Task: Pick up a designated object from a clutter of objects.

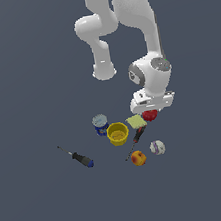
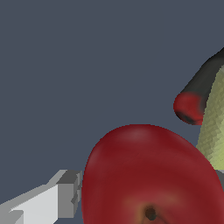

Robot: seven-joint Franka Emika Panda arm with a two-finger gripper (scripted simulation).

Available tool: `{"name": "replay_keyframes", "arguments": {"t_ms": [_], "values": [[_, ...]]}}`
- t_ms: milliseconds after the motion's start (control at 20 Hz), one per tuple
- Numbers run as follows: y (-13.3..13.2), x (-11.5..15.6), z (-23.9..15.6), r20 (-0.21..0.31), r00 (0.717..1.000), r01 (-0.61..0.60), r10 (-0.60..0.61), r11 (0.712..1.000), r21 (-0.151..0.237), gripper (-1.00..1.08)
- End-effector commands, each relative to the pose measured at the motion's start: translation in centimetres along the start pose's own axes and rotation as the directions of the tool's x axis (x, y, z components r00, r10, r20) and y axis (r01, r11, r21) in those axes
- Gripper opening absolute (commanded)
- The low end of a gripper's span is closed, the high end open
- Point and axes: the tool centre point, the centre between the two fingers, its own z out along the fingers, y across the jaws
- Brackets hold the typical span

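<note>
The whole scatter of things is shown only in the exterior view: a blue can, a yellow cup, a pale sponge, a screwdriver with a red-and-black handle, a second screwdriver lying well apart toward the frame's lower left, an orange peach and a white-and-purple ball, all resting on a plain dark grey tabletop. The white arm is seen coming down from the upper middle of that frame, and the pincer is lowered right over the red apple, which lies just to the right of the sponge and is partly hidden by the hand. The wrist view gives the close detail that the exterior view lacks: the apple is seen as a smooth, glossy, deep red round shape with a dark stem dimple, filling the lower middle of the frame. One grey-white blocky finger is seen beside the apple, apparently apart from it; the other finger is not clearly seen, so it cannot be told whether the pincer is spread or closed. The rounded red and black end of the screwdriver handle and the rough yellow-green flank of the sponge are shown at the right edge.
</note>
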Motion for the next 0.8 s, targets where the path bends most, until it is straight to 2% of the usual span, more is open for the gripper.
{"name": "replay_keyframes", "arguments": {"t_ms": [0, 750], "values": [[0.06, 0.03, 0.17, 0.000, 1.000, -0.001, 0.001, 1.000, 0.000, -1.00], [0.53, -0.03, -0.42, -0.002, 1.000, 0.001, -0.001, 1.000, 0.000, -1.00]]}}
